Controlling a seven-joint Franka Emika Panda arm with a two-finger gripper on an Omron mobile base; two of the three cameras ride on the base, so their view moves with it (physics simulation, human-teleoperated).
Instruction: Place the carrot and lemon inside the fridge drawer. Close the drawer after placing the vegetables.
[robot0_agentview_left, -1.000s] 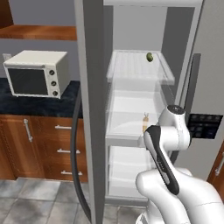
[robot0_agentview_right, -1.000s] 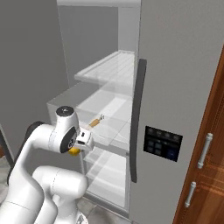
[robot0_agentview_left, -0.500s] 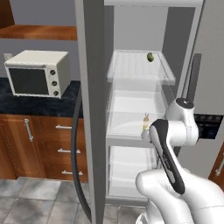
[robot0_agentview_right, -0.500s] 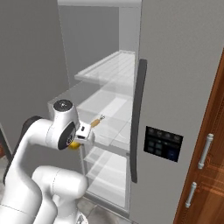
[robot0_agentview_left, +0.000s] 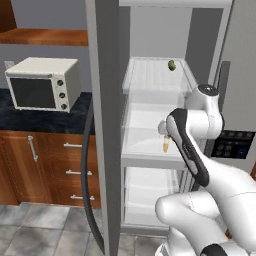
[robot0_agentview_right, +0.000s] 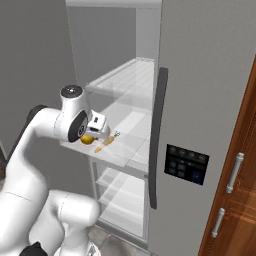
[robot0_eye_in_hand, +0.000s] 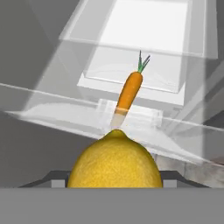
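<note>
The 2-finger gripper (robot0_agentview_right: 95, 134), clamped on the round yellow lemon (robot0_eye_in_hand: 114, 159), hangs at the see-through plastic fridge drawer's (robot0_eye_in_hand: 131, 113) front rim, the slender orange carrot (robot0_eye_in_hand: 128, 94) lying lengthwise just ahead.

Cream boxy toaster oven (robot0_agentview_left: 42, 83) with dark glass door on a dark speckled surface (robot0_agentview_left: 35, 119); brown wooden drawers (robot0_agentview_left: 60, 167) with metal handles beneath; small olive-green oval fruit (robot0_agentview_left: 171, 65) on a clear ribbed upper fridge shelf (robot0_agentview_left: 150, 77); dark control panel (robot0_agentview_right: 186, 163) on grey fridge door (robot0_agentview_right: 210, 90).
</note>
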